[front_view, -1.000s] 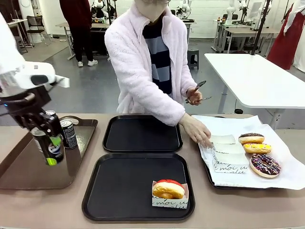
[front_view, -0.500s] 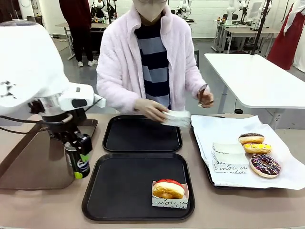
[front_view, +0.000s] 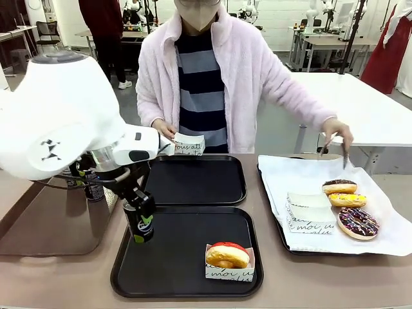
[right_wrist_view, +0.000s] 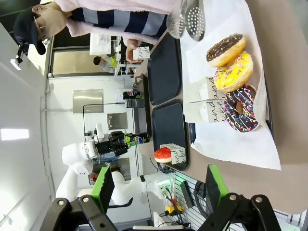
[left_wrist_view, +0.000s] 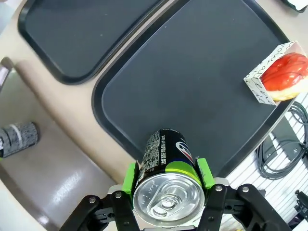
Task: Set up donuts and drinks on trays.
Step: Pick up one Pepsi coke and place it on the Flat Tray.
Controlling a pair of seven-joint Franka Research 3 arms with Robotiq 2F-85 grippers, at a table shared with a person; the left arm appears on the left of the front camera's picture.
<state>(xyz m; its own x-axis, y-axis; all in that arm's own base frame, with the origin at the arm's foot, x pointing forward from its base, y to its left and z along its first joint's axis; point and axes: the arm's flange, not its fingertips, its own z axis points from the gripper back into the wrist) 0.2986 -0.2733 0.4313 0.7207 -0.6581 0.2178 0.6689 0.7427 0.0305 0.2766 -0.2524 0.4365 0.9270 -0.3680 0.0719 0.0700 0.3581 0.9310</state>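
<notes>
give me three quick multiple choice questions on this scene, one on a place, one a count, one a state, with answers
1. Where is the sleeved donut?
A) far tray
B) near tray
C) brown tray

2. How many donuts lie on the white paper?
A) two
B) five
C) three

3. What is the left gripper doing?
A) shut on a can
B) open, empty
C) shut on a donut

Answers:
1 B, it sits in the near tray's front right corner.
2 C, one is chocolate-topped, one yellow, one dark with sprinkles.
3 A, its green pads clamp the can's sides in the left wrist view.
</notes>
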